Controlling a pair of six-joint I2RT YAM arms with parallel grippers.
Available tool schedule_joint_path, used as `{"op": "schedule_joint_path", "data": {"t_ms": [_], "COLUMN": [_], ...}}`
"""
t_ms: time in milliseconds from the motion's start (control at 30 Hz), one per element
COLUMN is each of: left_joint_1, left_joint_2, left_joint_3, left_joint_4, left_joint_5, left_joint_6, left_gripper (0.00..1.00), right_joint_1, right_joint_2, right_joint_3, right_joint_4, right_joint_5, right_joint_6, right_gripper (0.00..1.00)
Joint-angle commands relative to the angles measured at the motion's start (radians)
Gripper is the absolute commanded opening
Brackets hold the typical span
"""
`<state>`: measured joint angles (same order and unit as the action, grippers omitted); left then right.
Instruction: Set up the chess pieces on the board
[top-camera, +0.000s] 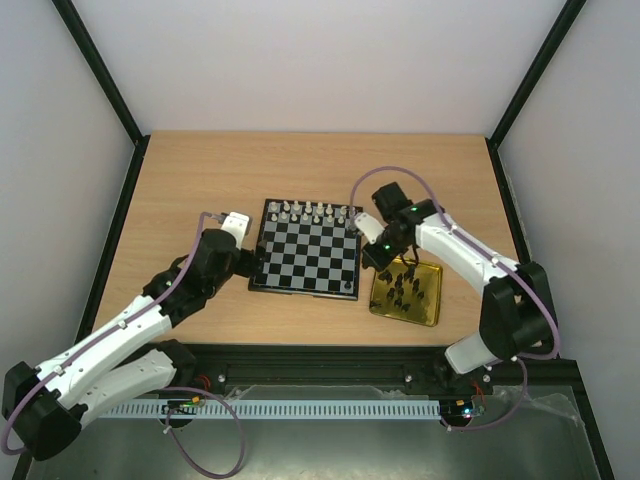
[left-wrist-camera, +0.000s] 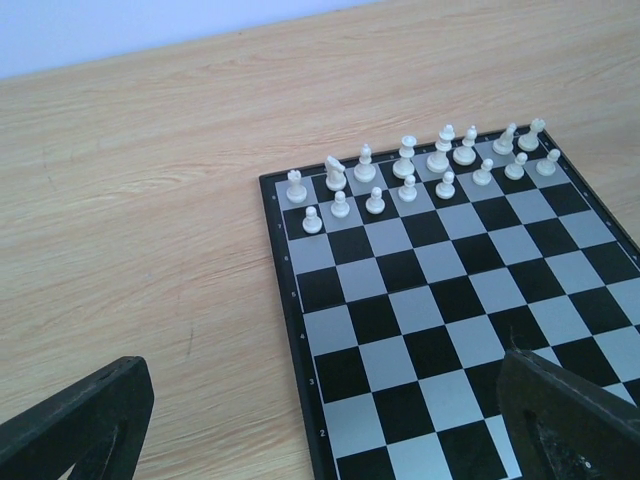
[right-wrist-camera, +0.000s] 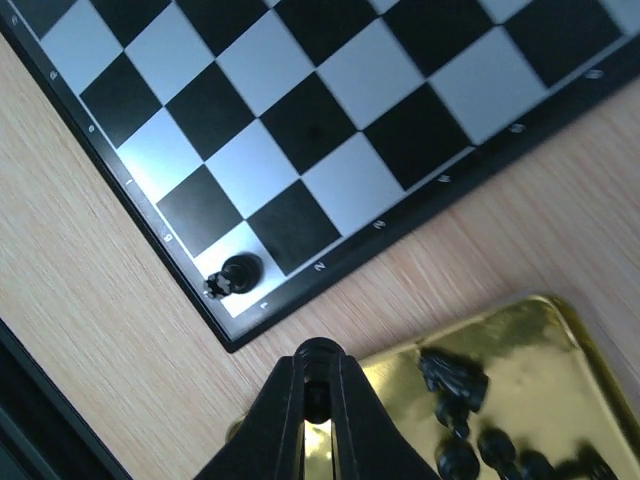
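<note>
The board (top-camera: 305, 262) lies mid-table. White chess pieces (left-wrist-camera: 420, 170) fill its two far rows. One black rook (right-wrist-camera: 232, 275) stands on the near right corner square (top-camera: 347, 286). My right gripper (right-wrist-camera: 318, 380) is shut on a small black piece, held over the edge of the gold tray (right-wrist-camera: 540, 340), just off the board's corner (top-camera: 383, 262). More black pieces (right-wrist-camera: 455, 380) lie in the tray. My left gripper (left-wrist-camera: 325, 435) hangs open over the board's left edge (top-camera: 250, 262), nothing between its fingers (left-wrist-camera: 85, 420).
The gold tray (top-camera: 428, 300) sits right of the board near the table's front edge. Bare wood surrounds the board on the far and left sides. Walls with black frame bars close in the table.
</note>
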<state>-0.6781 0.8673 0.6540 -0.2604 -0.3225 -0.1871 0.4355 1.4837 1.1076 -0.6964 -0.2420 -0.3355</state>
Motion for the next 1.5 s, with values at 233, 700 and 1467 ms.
{"op": "schedule_joint_path", "data": {"t_ms": [233,700,1467], "left_joint_1": [0.009,0.014,0.026], "left_joint_2": [-0.013,-0.014,-0.009], "left_joint_3": [0.011,0.010,0.008], "left_joint_4": [-0.011,-0.011,-0.008], "left_joint_5": [-0.037,-0.043,-0.021], "left_joint_6": [-0.005,-0.003,-0.004], "left_gripper": [0.97,0.97,0.97], "right_joint_1": [0.146,0.171,0.189], "right_joint_2": [0.130,0.242,0.261], "right_joint_3": [0.015,0.037,0.034], "right_joint_4": [0.058,0.109,0.130], "right_joint_5": [0.124,0.059,0.076], "right_joint_6": [0.026,0.026,0.048], "right_gripper": [0.02,0.02,0.17]}}
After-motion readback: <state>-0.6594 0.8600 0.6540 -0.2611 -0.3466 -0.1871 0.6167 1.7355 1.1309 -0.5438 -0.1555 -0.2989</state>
